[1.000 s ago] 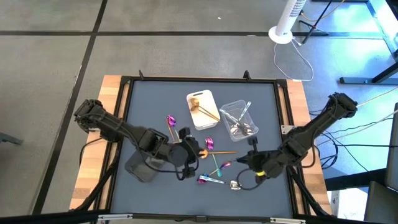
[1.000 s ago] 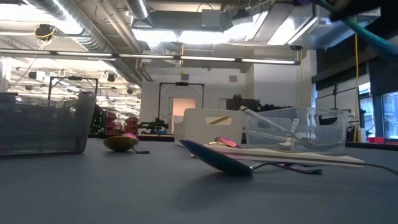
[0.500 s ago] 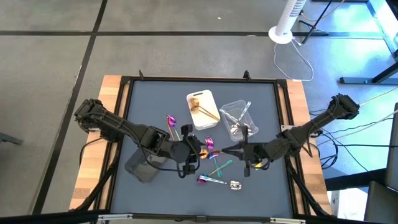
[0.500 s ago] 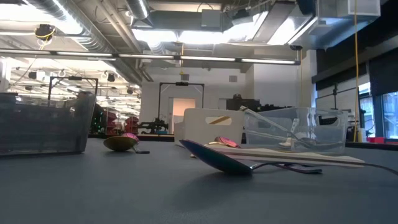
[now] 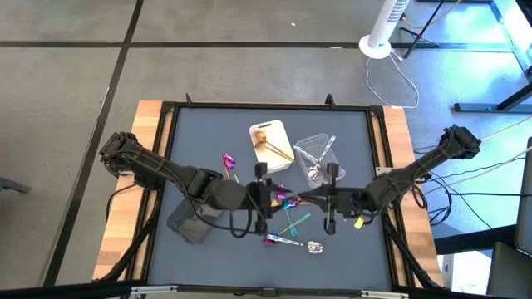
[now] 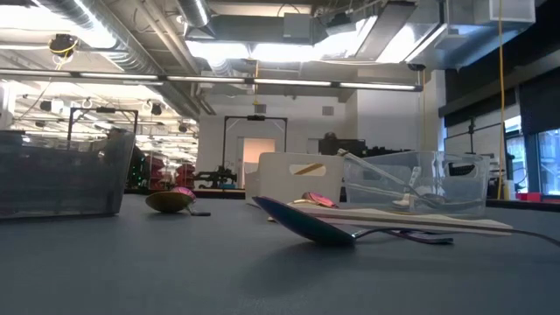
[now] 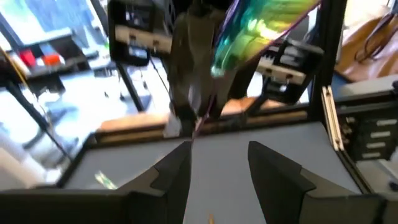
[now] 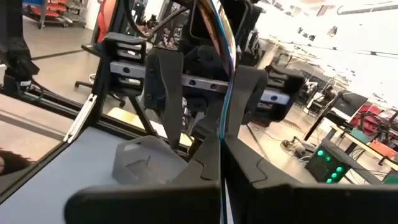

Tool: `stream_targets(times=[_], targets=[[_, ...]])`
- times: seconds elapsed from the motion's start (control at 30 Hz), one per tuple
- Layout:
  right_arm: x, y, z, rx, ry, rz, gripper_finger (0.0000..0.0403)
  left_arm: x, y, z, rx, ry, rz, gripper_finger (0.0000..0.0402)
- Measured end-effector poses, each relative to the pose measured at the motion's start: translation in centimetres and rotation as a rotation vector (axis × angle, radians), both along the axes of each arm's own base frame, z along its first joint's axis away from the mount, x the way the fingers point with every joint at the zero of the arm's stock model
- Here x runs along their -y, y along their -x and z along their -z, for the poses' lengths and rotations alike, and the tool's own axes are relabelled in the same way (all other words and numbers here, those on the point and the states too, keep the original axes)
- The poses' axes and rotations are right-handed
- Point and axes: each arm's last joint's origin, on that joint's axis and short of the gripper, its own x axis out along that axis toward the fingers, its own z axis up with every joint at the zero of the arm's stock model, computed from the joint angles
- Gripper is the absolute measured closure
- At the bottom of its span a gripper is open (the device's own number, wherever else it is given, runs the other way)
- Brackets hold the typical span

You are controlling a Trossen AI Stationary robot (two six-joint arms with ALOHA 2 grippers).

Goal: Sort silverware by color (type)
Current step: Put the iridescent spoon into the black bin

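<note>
Above mid-worktop [image 5: 191, 133], an iridescent utensil [image 8: 219, 56] is grasped by the right gripper [image 5: 330, 198]; left gripper [image 5: 262, 195] fingers released. Several iridescent pieces [image 5: 283, 239] remain unsorted.

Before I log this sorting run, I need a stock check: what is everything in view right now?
table mat: one, dark grey, wood-edged.
white tray: one, far middle.
gold pieces: at least two, in the white tray.
clear tray: one, right of the white tray.
silver pieces: several, in the clear tray.
dark grey tray: one, near left.
purple spoon: one, loose, left of the white tray.
teal-handled pieces: two, loose, near middle.
iridescent cluster: count unclear, near edge.
silver piece: one, beside the cluster.
fan base: one, white, on the floor.
held spoon: one, iridescent, above the middle.
left pincer: open, facing the held spoon.
right pincer: shut on the held spoon.
</note>
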Motion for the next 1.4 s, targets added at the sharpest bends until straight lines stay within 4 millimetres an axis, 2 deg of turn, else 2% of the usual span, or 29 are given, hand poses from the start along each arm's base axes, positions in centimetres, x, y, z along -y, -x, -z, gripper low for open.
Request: stream_targets(times=[0.37, 0.57, 0.8, 1.27, 1.4], targets=[[0.3, 0.5, -1.0, 0.067, -0.019, 0.007, 0.0403, 0.0, -0.3, -1.8, 0.158, -0.11, 0.004, 0.0248], [0.0, 0.5, -1.4, 0.107, 0.006, -0.08, 0.0403, 0.0, -0.3, -2.7, 0.243, -0.118, 0.017, 0.0248], [0.1, 0.6, -2.0, 0.172, 0.03, -0.08, 0.0403, -0.5, -0.7, -3.1, 0.296, -0.094, 0.144, 0.0248], [0.0, 0.6, -2.2, 0.205, 0.059, -0.091, 0.0403, -1.7, -1.1, -3.6, 0.351, -0.083, 0.185, 0.0248], [0.7, 0.2, -2.3, 0.213, 0.054, -0.063, 0.0403, -1.8, -1.1, -3.6, 0.352, -0.083, 0.194, 0.0248]])
